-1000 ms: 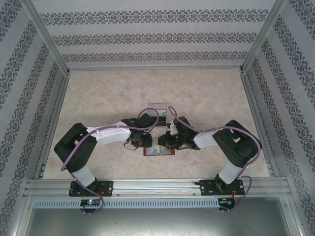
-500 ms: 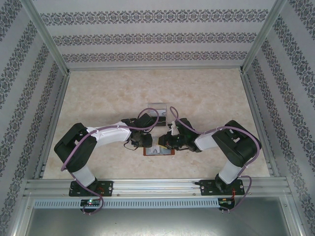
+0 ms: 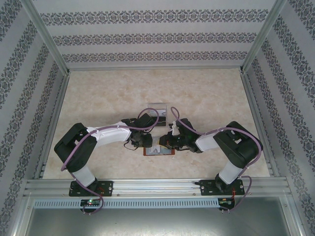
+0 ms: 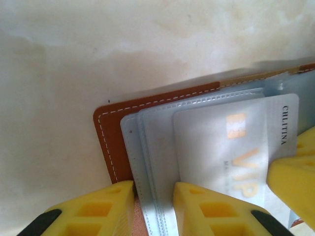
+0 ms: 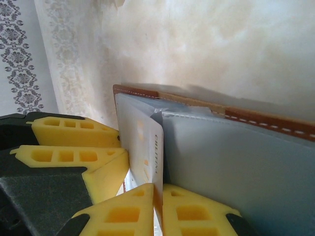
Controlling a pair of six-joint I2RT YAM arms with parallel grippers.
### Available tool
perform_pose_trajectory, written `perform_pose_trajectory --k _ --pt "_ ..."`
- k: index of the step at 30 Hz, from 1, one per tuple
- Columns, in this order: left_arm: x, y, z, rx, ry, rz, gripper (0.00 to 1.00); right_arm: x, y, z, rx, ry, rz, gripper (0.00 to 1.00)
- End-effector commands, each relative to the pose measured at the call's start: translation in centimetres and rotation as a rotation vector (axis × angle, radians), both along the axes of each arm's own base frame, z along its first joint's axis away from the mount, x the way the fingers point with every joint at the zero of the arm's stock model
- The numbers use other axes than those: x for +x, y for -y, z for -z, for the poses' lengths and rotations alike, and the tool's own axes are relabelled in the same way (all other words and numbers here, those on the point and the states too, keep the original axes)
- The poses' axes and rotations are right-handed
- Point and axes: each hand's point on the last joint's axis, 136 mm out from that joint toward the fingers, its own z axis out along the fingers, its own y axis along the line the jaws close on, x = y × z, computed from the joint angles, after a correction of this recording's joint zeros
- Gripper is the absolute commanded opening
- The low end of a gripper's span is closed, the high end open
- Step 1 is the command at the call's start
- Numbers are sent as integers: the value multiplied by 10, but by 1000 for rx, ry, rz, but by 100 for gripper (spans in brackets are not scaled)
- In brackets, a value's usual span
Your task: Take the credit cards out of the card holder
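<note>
Lying open on the surface (image 3: 123,93), the card holder (image 4: 110,132) sits between your two arms, close to their grippers. Your left gripper (image 4: 152,199) is narrow, part open over the edge of the holder's clear sleeves (image 4: 150,147). Your right gripper (image 5: 158,204) is almost closed, pinching the pale grey card (image 5: 153,147) marked VIP by its edge. You cannot tell whether that card is free of its sleeve.

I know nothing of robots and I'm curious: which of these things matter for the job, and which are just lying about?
Part of the job: card holder, VIP credit card, left tool on the holder, right tool pinching the card.
Lying about: clear tray, beyond the tools.
</note>
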Motion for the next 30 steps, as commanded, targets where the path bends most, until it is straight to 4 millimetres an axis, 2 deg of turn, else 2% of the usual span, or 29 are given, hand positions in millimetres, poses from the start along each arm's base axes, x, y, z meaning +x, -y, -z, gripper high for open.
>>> perform_pose_trajectory --k 1,12,19,30 --pt "-33 -27 36 128 -129 17 28 5 12 -1 -29 25 42 11" --pt "-33 -27 35 131 -129 19 28 1 31 -3 -130 37 34 12" --pt "-34 -27 34 128 -130 20 28 -2 45 -14 -212 74 26 11" --pt "-36 -30 27 117 -114 15 28 2 61 -65 -318 220 -12 8"
